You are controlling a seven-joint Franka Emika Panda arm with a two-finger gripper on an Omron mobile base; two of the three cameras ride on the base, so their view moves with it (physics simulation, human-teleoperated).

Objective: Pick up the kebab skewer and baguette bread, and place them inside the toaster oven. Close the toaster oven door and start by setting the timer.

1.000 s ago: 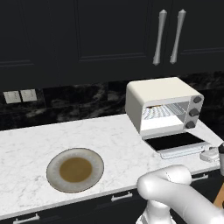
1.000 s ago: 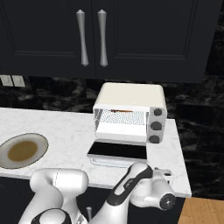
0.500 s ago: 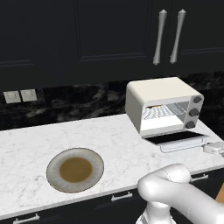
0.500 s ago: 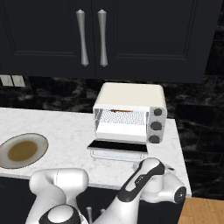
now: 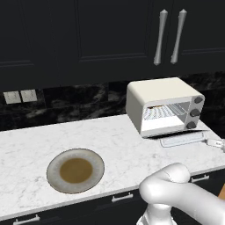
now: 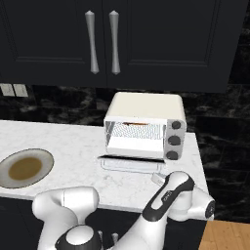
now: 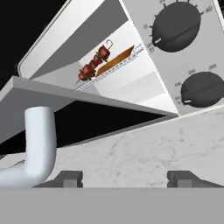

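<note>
The cream toaster oven stands on the counter's right end. Inside it, on the wire rack, lie the kebab skewer and the baguette bread side by side. The toaster oven door hangs part-way up, and the hand view sees it from beneath. Its white bar handle is just left of my fingertips. My gripper is open with nothing in it, low at the counter's front right edge below the door. Two dark knobs show at upper right.
A round plate with a brown centre sits on the white marble counter, left of the oven. Dark upper cabinets with long handles hang above. Wall sockets are at far left.
The oven door has tilted up from lying flat and now looks narrower. My hand has shifted a little up and toward the oven. The plate and oven stay put.
</note>
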